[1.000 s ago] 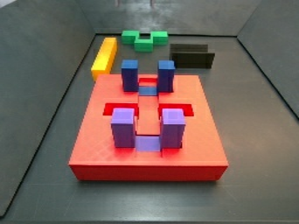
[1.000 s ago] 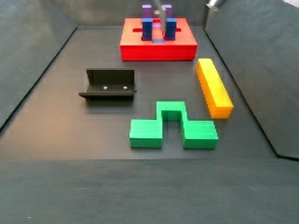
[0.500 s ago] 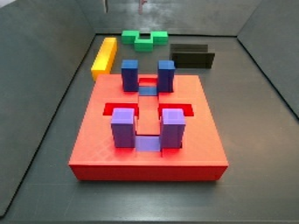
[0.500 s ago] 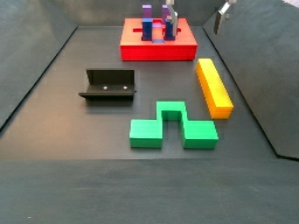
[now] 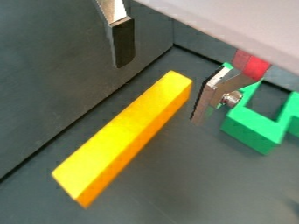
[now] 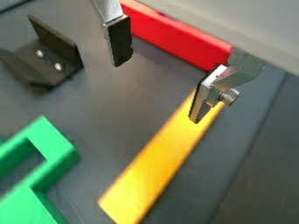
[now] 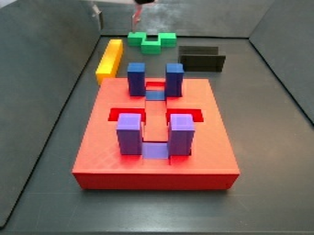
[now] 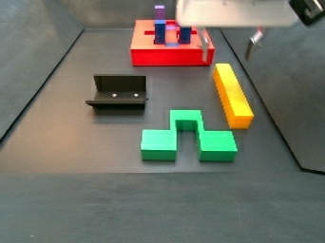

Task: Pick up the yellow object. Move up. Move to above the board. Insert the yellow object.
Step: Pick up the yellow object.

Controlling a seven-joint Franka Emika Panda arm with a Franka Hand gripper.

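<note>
The yellow object (image 8: pixel 231 93) lies flat on the floor beside the board (image 8: pixel 172 55), and it shows in both wrist views (image 5: pixel 122 140) (image 6: pixel 163 162) and in a side view (image 7: pixel 110 57). The board (image 7: pixel 153 151) is a red slab with blue and purple posts; its edge shows in a wrist view (image 6: pixel 176 44). My gripper (image 8: pixel 229 46) hangs open and empty above the middle of the yellow object. Its two fingers show in both wrist views (image 5: pixel 163 74) (image 6: pixel 163 74) without touching the yellow object. In a side view the gripper (image 7: pixel 117 13) is partly cut off at the frame's edge.
A green notched block (image 8: pixel 188 135) lies next to the yellow object's end away from the board. The black fixture (image 8: pixel 117 93) stands on the floor beyond it (image 6: pixel 41 57) (image 7: pixel 203 58). Grey walls enclose the floor.
The gripper has come down into the side views and now hangs over the yellow object's middle. The pieces have not moved.
</note>
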